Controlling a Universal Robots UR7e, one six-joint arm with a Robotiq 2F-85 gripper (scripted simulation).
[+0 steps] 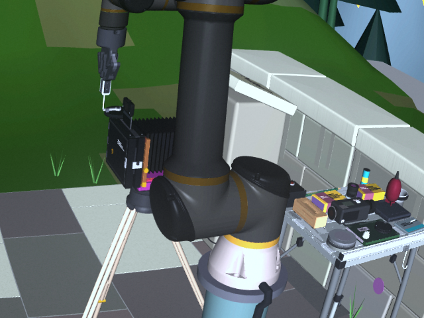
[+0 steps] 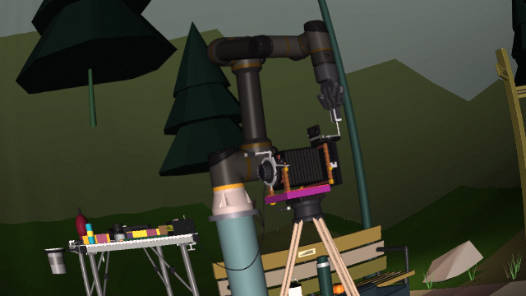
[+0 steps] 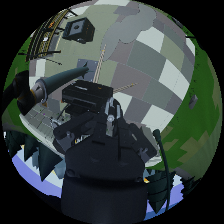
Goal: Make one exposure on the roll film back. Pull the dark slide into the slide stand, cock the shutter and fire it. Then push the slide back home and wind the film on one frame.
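The black roll film back (image 1: pixel 120 150) sits on the rear of the bellows camera (image 2: pixel 306 166), which stands on a wooden tripod (image 2: pixel 314 250). A thin white crank-like handle (image 1: pixel 103 99) rises from the top of the film back. That handle's upper end is held in my gripper (image 1: pixel 105 85), which is closed on it and points straight down above the back. In the wrist camera the handle's knob (image 3: pixel 110 118) shows between the fingers, with the film back (image 3: pixel 86 96) below. The lens and shutter (image 2: pixel 267 170) face the robot's base.
A folding table (image 1: pixel 356 232) to the right carries film boxes, a meter, a blower and other small items. A white stone wall (image 1: pixel 318 113) runs behind it. A green pole (image 2: pixel 349 123) stands close beside my wrist. A bench (image 2: pixel 312 259) sits behind the tripod.
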